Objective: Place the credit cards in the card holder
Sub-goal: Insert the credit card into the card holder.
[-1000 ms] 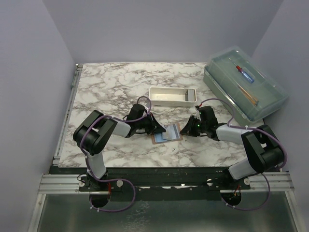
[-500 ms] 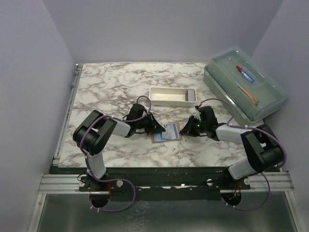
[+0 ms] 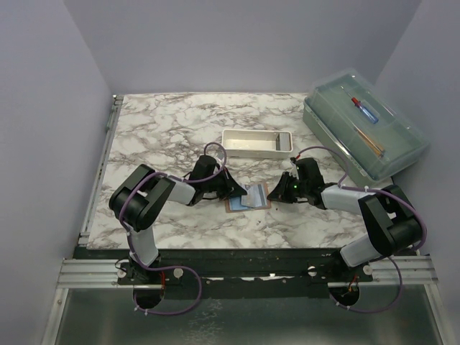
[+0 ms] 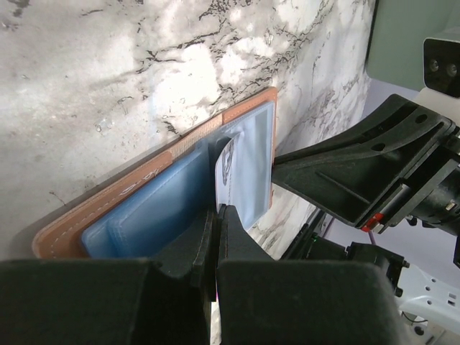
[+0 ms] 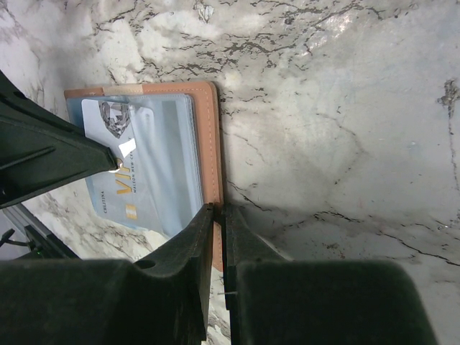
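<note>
Marble counter (image 3: 158,129): left hand (image 4: 218,210) closed, pinching card (image 4: 228,169) over open wallet (image 5: 208,129); right hand (image 5: 218,215) narrow, gripping wallet's edge.

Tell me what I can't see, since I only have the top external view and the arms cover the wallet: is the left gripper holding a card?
Observer: Yes. The left wrist view shows the left gripper shut on a whitish credit card, tilted over the open card holder.
Operator: And the right one?
Observer: The right wrist view shows the right gripper pinching the card holder's tan edge.
</note>
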### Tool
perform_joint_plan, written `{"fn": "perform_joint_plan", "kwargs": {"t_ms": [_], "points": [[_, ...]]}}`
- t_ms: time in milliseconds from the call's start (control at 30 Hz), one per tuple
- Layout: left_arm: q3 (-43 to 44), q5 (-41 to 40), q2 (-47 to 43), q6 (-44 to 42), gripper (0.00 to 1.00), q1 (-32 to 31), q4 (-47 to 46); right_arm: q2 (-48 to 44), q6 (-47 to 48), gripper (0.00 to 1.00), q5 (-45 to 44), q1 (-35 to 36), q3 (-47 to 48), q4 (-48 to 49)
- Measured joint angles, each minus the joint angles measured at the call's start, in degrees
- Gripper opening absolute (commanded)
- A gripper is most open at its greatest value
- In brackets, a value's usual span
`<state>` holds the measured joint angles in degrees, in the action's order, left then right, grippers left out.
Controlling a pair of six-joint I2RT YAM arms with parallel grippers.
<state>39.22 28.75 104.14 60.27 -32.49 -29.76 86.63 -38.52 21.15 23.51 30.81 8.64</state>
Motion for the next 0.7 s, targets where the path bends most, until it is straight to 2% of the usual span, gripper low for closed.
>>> {"fn": "perform_joint_plan", "kwargs": {"t_ms": [700], "points": [[-2.73,-6.08,-2.29,0.42,0.0,-0.87,-2.97,0.02,-0.92,0.13,0.79,0.02,-0.31,0.33]]}}
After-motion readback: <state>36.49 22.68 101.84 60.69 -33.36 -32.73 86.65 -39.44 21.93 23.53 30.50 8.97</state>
